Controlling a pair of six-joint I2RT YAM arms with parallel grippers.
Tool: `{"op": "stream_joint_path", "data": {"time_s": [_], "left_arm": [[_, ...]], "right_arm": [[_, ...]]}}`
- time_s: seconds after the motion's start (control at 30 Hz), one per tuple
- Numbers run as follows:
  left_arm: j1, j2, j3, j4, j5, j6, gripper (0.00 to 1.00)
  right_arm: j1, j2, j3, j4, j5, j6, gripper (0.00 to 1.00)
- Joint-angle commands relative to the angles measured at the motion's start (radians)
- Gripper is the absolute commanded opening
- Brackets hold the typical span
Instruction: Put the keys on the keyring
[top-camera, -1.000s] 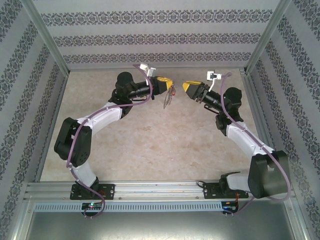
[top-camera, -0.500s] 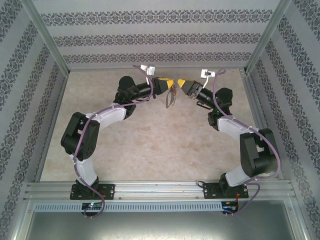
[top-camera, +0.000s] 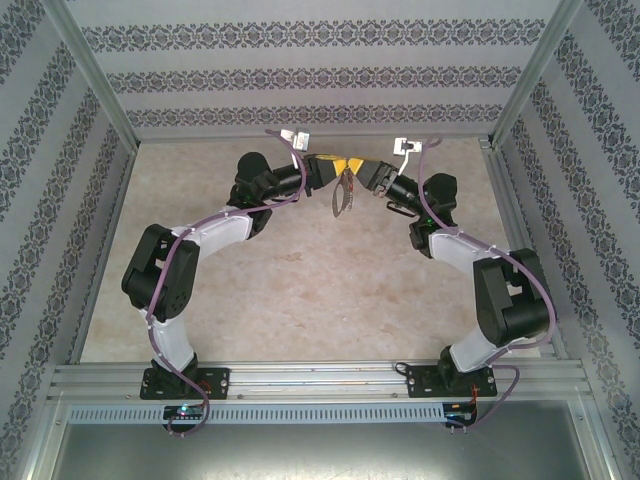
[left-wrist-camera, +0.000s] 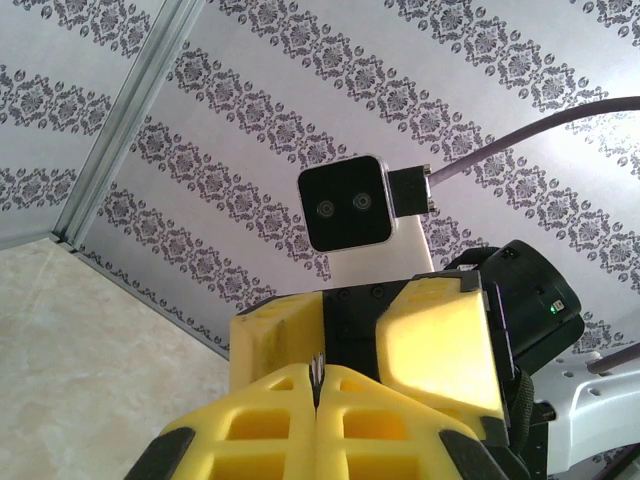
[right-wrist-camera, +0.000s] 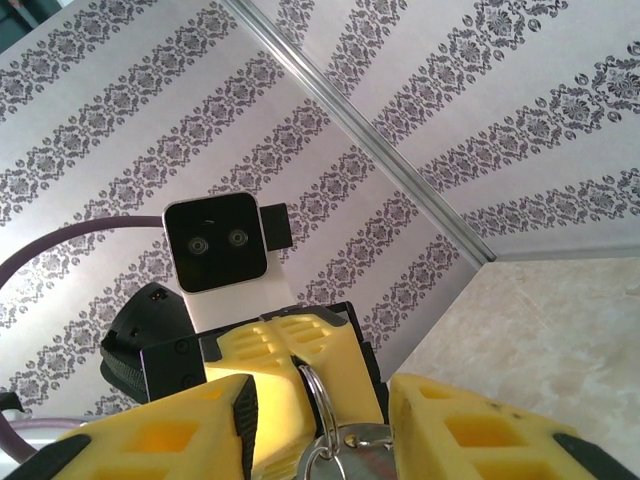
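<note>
From my overhead feed, both arms reach to the far middle of the worktop (top-camera: 300, 285) and meet nose to nose there, above the surface. The left gripper (left-wrist-camera: 317, 378) has its yellow jaws pressed tight together, and on its own wrist feed I see a thin sliver of metal pinched in the seam between them. That is the keyring (top-camera: 343, 196). It hangs down from those jaws in the air, clear of the worktop, right at the spot where the two grippers meet.

The right gripper (right-wrist-camera: 318, 400) faces it head-on with its jaws spread. On my right wrist feed one yellow finger sits on each side of the ring's wire loop, with a gap to the wire on both sides. A cluster of small silvery pieces (right-wrist-camera: 362, 440) hangs low on the loop, just between those fingers. From here I cannot make out a red key head among them.

Each wrist feed looks straight into the other arm's white-cased camera (left-wrist-camera: 345, 205), with the patterned wall (top-camera: 300, 80) behind.
</note>
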Motion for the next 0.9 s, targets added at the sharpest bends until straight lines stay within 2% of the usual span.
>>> {"op": "stream_joint_path", "data": {"time_s": [0.0,0.37,0.43,0.57,0.63,0.73,0.87], "left_arm": [[-0.003,0.006,0.014,0.083,-0.001,-0.011,0.0],[-0.003,0.013,0.022,0.083,0.001,-0.01,0.0],[-0.003,0.015,0.025,0.083,0.001,-0.01,0.0],[-0.001,0.016,0.027,0.082,0.006,-0.006,0.0],[0.007,0.009,0.025,0.072,0.006,0.005,0.06],[0.036,-0.015,0.007,0.068,0.014,0.022,0.24],[0.078,-0.044,0.003,0.004,0.047,0.072,0.36]], "right_arm": [[0.013,0.015,0.036,0.05,-0.011,0.006,0.38],[0.018,0.029,0.04,0.054,-0.032,0.011,0.09],[0.019,0.028,0.041,0.054,-0.039,0.011,0.01],[0.013,0.026,0.042,0.039,-0.043,-0.003,0.0],[0.0,0.021,0.044,0.008,-0.045,-0.018,0.0],[-0.03,0.0,0.054,-0.092,-0.055,-0.078,0.0],[-0.061,-0.033,0.093,-0.293,-0.078,-0.21,0.0]]}}
